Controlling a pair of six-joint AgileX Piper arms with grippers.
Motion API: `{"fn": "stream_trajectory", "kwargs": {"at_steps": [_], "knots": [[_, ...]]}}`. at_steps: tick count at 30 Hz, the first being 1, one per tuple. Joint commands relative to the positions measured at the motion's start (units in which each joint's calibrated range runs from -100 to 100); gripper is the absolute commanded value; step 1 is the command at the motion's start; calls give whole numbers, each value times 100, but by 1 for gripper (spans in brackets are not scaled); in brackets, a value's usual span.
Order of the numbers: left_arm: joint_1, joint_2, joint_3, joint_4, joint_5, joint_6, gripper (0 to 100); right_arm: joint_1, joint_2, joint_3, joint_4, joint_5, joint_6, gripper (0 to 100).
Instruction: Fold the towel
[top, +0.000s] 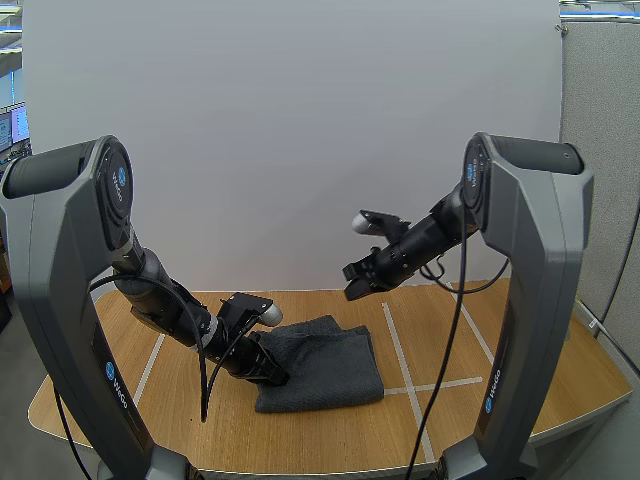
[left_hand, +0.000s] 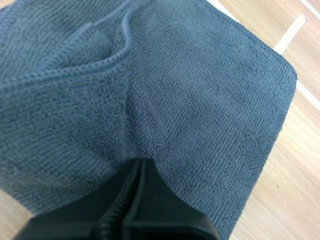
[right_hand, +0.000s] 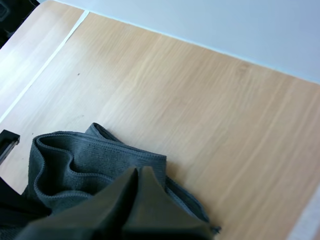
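Evidently soft and limp, the grey towel (top: 325, 365) lies folded mid-table (top: 520, 370) — left gripper (top: 274, 374) pinched shut on its left edge, right gripper (top: 352, 280) aloft, fingers together, empty — a hemmed corner looks the surest hold.

Dark grey cloth for the towel (left_hand: 200, 100), tightly looped pile, matt and nubbly, with a raised stitched hem. Underneath, pale wood grain on the table (right_hand: 200, 90), smooth, lightly satin. White tape lines (top: 400, 350) across it, flat and matt. Dull black on the left gripper (left_hand: 140, 167), plastic by the look, smooth with a faint sheen; same matt black on the right gripper (right_hand: 137, 172). Smooth grey shells on the left arm (top: 60, 260) and right arm (top: 535, 250), hard, satin, softly highlighted
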Motion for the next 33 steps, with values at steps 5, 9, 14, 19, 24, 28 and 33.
{"fn": "stream_trajectory", "kwargs": {"at_steps": [5, 9, 14, 19, 24, 28, 33], "knots": [[-20, 117, 66, 344, -494, -26, 0, 85, 879, -191, 385, 198, -260, 84], [-20, 117, 66, 359, -494, -29, 0, 168, 1154, -460, 438, 274, -260, 82], [-20, 117, 66, 375, -494, -29, 0, 389, 1407, -614, 438, 309, -260, 82], [-20, 117, 66, 400, -494, -49, 0, 448, 1448, -614, 424, 309, -260, 79], [-20, 117, 66, 400, -494, -49, 0, 413, 1448, -614, 102, 248, -200, 45], [-20, 117, 66, 400, -494, -49, 0, 327, 1404, -614, -18, 233, -71, 4], [-20, 117, 66, 398, -494, -49, 0, 120, 1290, -643, -130, 230, -23, 0]]}}
